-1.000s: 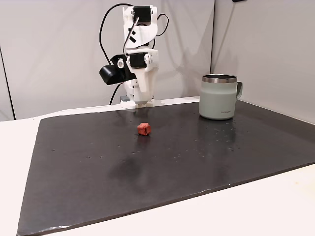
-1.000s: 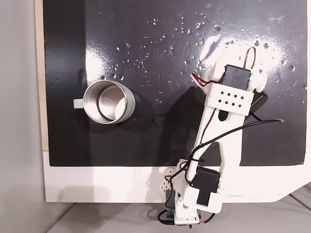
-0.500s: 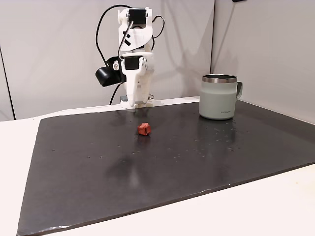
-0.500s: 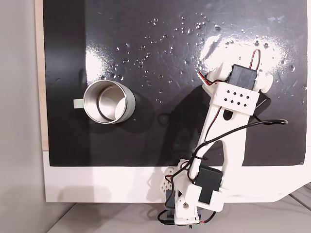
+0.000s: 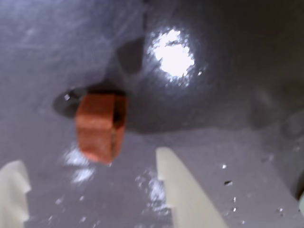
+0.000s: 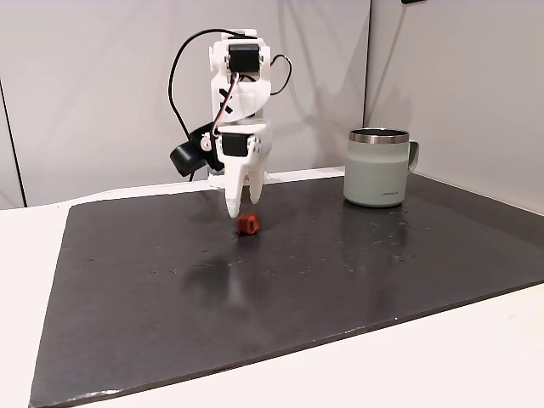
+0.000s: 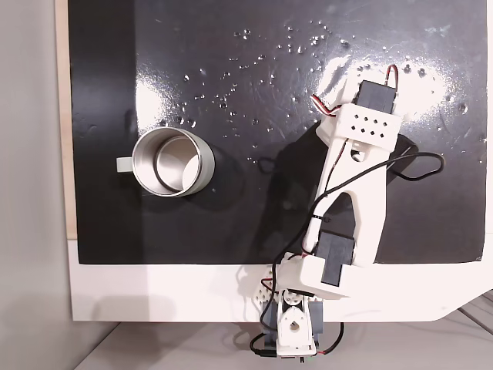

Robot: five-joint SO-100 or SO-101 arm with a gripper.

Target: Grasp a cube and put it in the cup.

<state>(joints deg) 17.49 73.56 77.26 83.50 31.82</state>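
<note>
Small rough-edged reddish-orange cube (image 5: 100, 126) on glossy black mat (image 6: 340, 280), just ahead of white plastic claw (image 6: 242, 205), jaws apart, empty. Grey-green steel-rimmed mug (image 6: 379, 167) well right.

The wrist view looks down from close above the glossy black mat (image 5: 228, 57), with the small reddish-orange cube (image 5: 99, 126) large in frame. A fixed view faces the white arm (image 6: 238, 110) from low across the mat (image 6: 280, 289). Another fixed view looks straight down. Both share the arm (image 7: 358, 193), mat (image 7: 231, 69) and pale grey-green steel-rimmed mug (image 6: 378, 167) (image 7: 171, 163).
</note>
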